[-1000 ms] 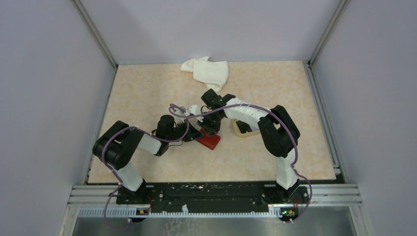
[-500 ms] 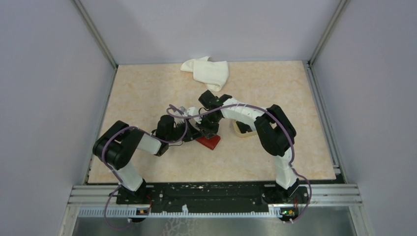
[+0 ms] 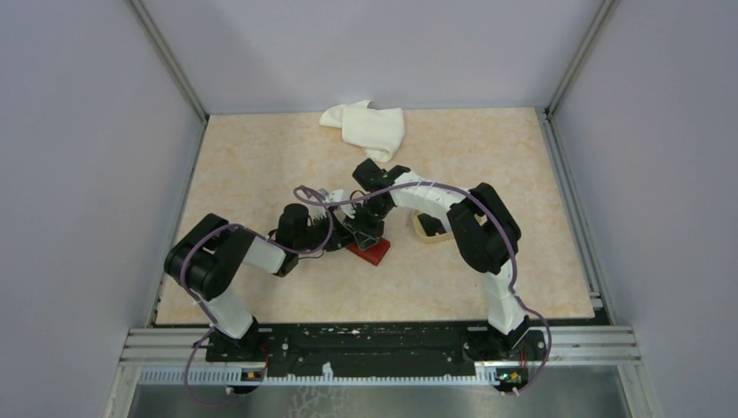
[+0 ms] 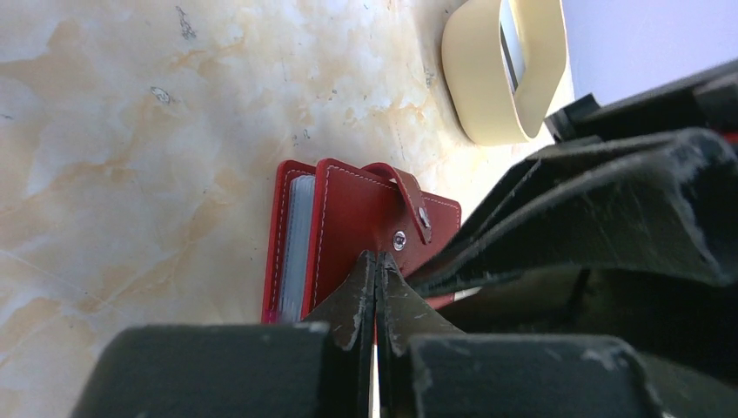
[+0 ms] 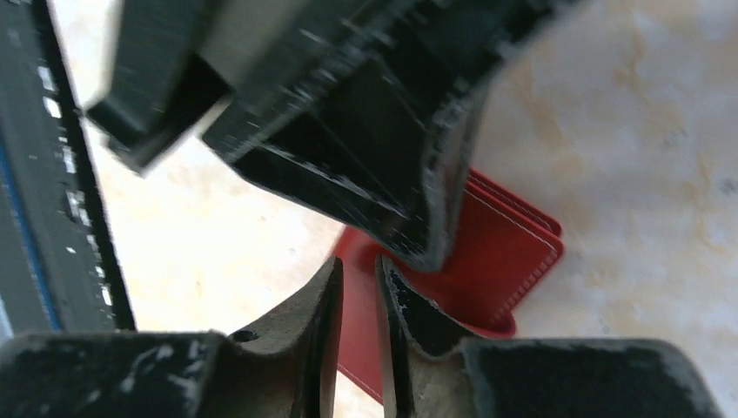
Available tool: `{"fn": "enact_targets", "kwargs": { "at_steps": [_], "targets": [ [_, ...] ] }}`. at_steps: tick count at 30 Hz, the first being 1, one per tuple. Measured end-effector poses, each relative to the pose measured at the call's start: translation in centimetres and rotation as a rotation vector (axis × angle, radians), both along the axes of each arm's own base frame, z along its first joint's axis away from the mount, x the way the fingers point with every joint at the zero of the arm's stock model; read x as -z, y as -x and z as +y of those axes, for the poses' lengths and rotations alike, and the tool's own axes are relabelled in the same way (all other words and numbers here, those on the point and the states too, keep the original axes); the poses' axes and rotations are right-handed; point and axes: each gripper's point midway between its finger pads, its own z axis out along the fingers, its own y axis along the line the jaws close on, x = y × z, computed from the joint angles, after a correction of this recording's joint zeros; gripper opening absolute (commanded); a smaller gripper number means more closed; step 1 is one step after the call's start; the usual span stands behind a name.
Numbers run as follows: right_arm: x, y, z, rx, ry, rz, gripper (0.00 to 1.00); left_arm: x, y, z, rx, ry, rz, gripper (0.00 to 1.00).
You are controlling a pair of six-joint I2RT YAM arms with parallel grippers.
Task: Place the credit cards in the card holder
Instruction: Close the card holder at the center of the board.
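Note:
The dark red card holder [image 3: 372, 252] lies on the table between the two arms. In the left wrist view the card holder [image 4: 352, 222] has its snap tab undone and pale sleeve edges show between its covers. My left gripper [image 4: 377, 259] is shut, its tips against the red cover. My right gripper [image 5: 358, 266] hangs just over the card holder [image 5: 496, 257], jaws a narrow gap apart, with only red cover showing through the gap. From above, the left gripper [image 3: 345, 233] and right gripper [image 3: 366, 229] nearly touch. No credit card shows plainly.
A beige rounded tray [image 3: 428, 229] sits just right of the card holder, partly under the right arm, and appears in the left wrist view as the tray [image 4: 487, 78]. A crumpled white cloth [image 3: 366, 125] lies at the back. Grey walls enclose the table.
The right gripper's jaws have parted slightly from shut, and the right arm has shifted a little left over the card holder. The left arm has not moved.

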Motion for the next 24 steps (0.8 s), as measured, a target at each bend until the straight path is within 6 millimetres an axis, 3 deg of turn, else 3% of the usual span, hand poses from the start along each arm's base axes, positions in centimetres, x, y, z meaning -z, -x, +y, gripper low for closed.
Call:
{"fn": "enact_targets", "kwargs": {
  "at_steps": [5,11,14,17,24],
  "targets": [
    [-0.9,1.8,1.0,-0.093,-0.098,0.068,0.36,0.0,0.0,0.0,0.006,-0.004,-0.015,0.00],
    [-2.1,3.4,0.8,-0.181,-0.166,0.110,0.41,-0.1,-0.1,-0.1,0.014,-0.009,-0.034,0.00],
    [-3.1,2.8,0.1,-0.194,-0.190,0.082,0.47,-0.1,-0.1,-0.1,0.018,-0.011,-0.041,0.00],
    [-4.4,1.7,-0.9,-0.188,-0.216,-0.020,0.61,0.0,0.0,-0.1,0.017,-0.009,-0.034,0.00],
    [-5.8,-1.3,-2.4,-0.097,-0.193,-0.320,0.63,0.0,0.0,-0.2,0.015,-0.004,-0.025,0.00]
  ]
}}
